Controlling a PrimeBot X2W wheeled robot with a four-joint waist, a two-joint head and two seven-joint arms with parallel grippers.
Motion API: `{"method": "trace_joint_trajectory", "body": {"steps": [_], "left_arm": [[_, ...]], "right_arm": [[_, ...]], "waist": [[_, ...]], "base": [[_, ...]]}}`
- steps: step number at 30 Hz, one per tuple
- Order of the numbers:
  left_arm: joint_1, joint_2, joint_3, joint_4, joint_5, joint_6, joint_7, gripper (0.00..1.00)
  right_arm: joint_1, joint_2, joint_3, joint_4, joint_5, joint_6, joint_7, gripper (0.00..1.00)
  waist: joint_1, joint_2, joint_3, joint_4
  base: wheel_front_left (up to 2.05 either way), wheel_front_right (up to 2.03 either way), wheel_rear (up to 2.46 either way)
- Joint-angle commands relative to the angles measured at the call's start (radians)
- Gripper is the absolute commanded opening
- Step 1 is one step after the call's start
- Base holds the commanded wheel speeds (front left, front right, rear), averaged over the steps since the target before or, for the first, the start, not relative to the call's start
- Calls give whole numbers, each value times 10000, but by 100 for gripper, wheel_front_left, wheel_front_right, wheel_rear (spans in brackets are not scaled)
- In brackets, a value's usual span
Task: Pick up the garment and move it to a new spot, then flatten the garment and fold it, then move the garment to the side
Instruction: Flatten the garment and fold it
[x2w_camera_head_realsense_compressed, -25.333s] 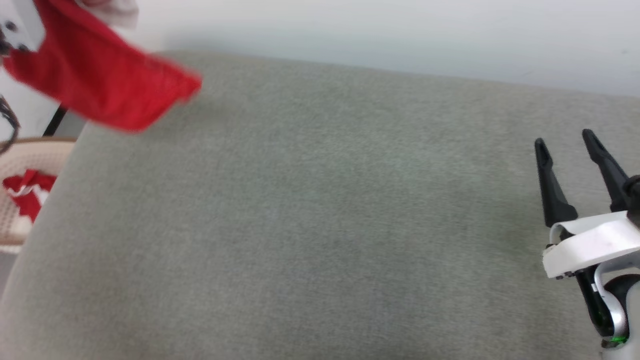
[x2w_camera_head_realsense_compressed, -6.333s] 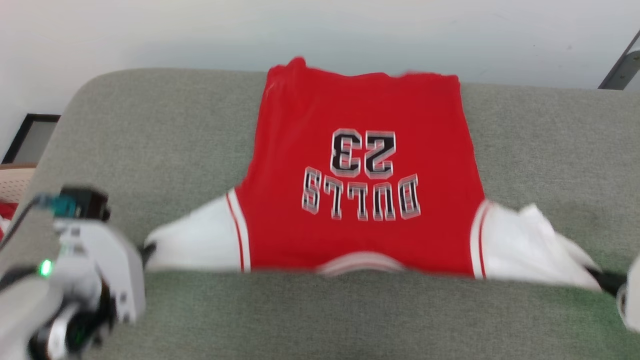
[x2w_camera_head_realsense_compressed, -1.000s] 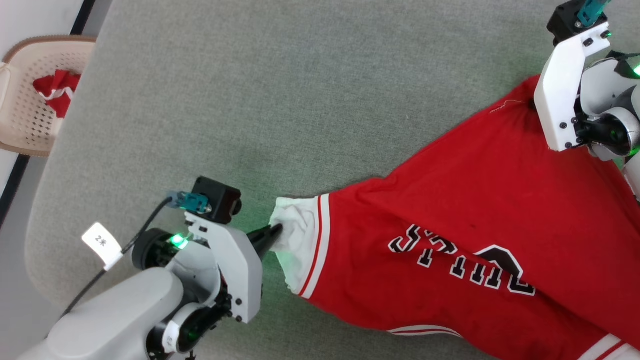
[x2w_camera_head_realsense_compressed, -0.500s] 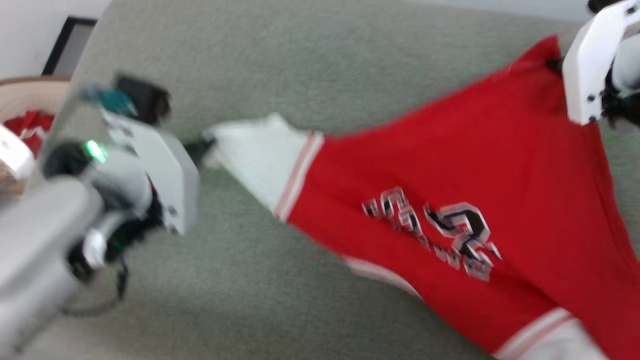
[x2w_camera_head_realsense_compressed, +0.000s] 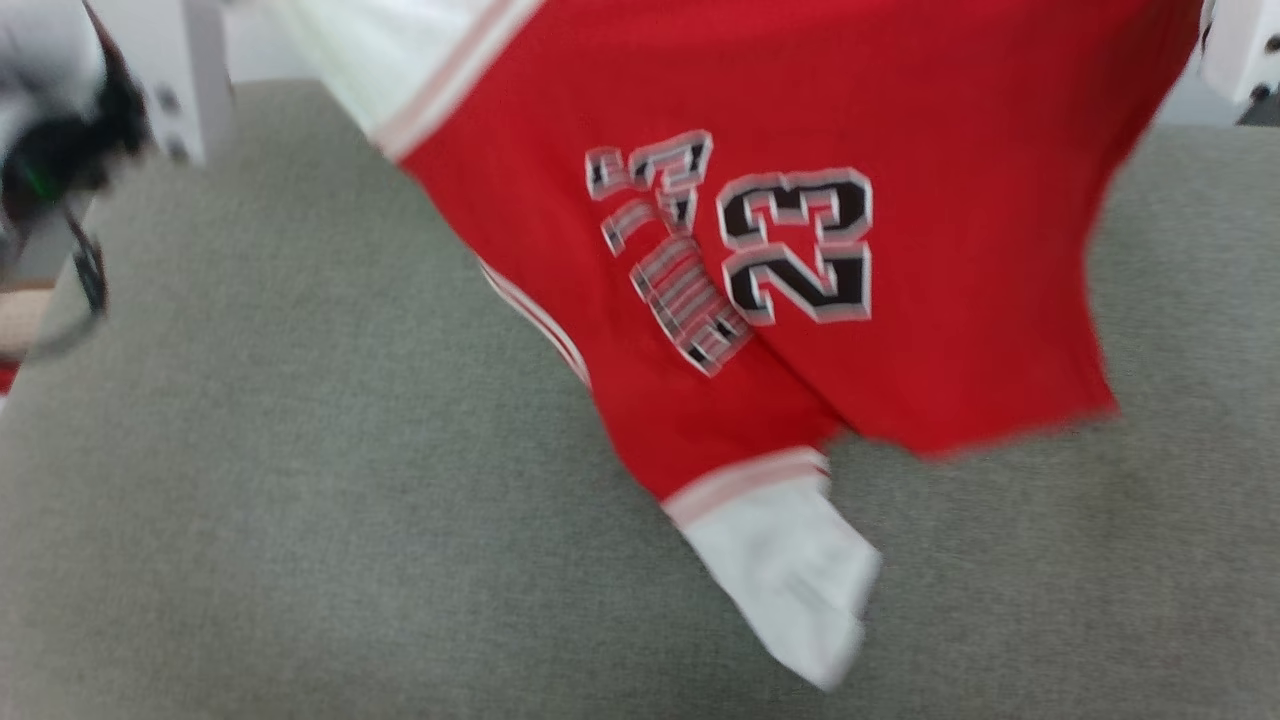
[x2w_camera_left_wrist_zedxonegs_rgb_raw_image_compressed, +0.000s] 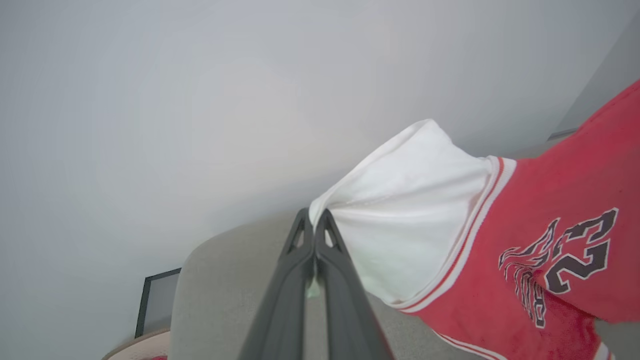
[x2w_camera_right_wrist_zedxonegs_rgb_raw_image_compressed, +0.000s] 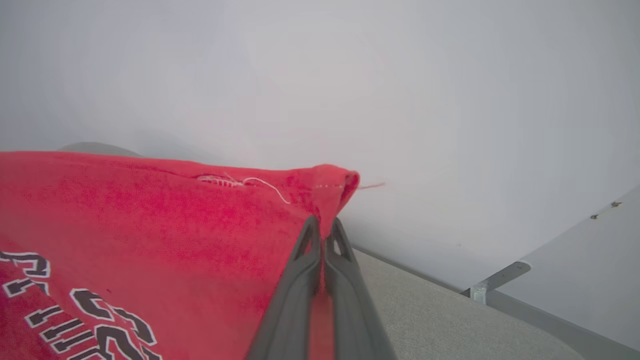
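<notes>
Garment (x2w_camera_head_realsense_compressed: 950, 150) in L claw (x2w_camera_left_wrist_zedxonegs_rgb_raw_image_compressed: 314, 218), R claw (x2w_camera_right_wrist_zedxonegs_rgb_raw_image_compressed: 323, 226)

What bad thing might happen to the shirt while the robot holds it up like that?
The left gripper pinches just the tip of the white sleeve, so the garment might slip out. The right gripper holds only a red hem corner, where a loose thread shows; pulling may strain it. The other sleeve dangles bunched, so it could land folded under.

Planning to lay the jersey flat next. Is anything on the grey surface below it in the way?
Nothing visible. The garment hangs from the left gripper on a white sleeve and the right gripper on a red corner, over bare grey surface.
</notes>
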Motion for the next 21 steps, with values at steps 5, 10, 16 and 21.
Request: {"method": "trace_joint_trajectory", "body": {"steps": [5,10,16,21], "left_arm": [[-1466,-611,120,1465,560,-531,-263,0],[-2570,-1354,136,3000,773,-1150,-529,0],[-3506,-2008,70,4424,1135,-1637,-1133,0],[-4225,-2549,132,5427,1463,-1817,-2041,0]], "right_arm": [[-330,424,-751,81,-725,-17,-281,0],[-584,966,-1414,297,-1376,-19,-676,0],[-1036,1537,-2065,733,-2177,-17,-1395,0],[-1688,1930,-2426,1350,-3003,-17,-2162,0]], "waist": [[0,0,-368,-331],[0,0,-524,-417],[0,0,-364,-513],[0,0,356,-651]], "base": [[0,0,0],[0,0,0],[0,0,0],[0,0,0]]}}
